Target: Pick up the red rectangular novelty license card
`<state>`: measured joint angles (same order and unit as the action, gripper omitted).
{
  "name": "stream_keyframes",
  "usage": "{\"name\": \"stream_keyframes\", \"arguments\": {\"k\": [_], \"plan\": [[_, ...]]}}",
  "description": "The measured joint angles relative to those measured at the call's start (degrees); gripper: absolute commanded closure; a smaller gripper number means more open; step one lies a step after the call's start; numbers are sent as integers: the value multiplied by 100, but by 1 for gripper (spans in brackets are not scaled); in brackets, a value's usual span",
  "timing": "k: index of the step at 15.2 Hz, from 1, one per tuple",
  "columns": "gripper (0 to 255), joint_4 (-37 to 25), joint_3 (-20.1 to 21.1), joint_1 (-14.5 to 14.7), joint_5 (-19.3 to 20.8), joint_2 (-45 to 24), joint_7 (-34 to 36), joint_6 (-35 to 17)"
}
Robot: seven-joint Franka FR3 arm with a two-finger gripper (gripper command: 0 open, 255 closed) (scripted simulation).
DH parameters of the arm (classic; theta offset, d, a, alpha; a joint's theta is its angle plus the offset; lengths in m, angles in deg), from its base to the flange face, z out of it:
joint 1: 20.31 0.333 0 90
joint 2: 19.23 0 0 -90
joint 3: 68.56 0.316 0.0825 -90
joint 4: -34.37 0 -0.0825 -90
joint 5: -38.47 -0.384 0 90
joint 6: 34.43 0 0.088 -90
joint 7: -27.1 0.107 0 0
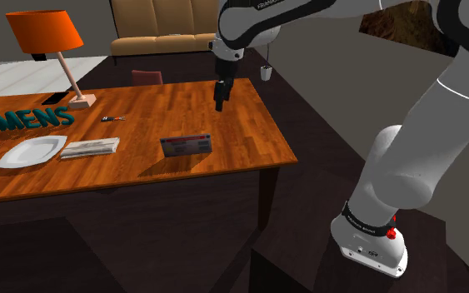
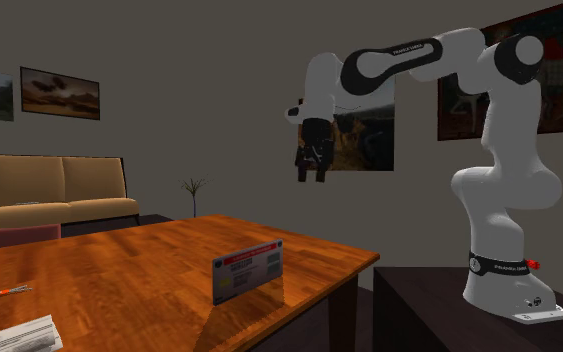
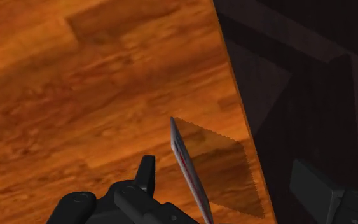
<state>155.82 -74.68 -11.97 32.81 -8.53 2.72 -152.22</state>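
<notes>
The license card (image 1: 187,146) stands upright on its long edge near the front of the wooden table (image 1: 249,125). It has a red band along the top of a pale printed face (image 2: 248,268). My gripper (image 1: 220,106) hangs well above the table, farther back than the card, pointing down (image 2: 312,178). In the wrist view the card (image 3: 187,168) shows edge-on, close to one black finger (image 3: 147,173), and casts a shadow toward the table's edge. The gripper (image 3: 228,177) is open and holds nothing.
An orange lamp (image 1: 45,33), teal block letters (image 1: 20,121), a white plate (image 1: 31,151), folded papers (image 1: 89,148) and a small tool (image 1: 112,119) occupy the shoulder view's left half of the table. A sofa (image 1: 162,25) stands behind. The table edge (image 3: 234,95) drops to dark floor.
</notes>
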Motion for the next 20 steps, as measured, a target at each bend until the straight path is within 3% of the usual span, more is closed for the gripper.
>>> {"name": "stream_keyframes", "arguments": {"k": [13,20], "plan": [[0,-2176,245,239,-29,-2858,-1618,-417],[0,-2164,293,246,-33,-3219,-1787,-764]]}}
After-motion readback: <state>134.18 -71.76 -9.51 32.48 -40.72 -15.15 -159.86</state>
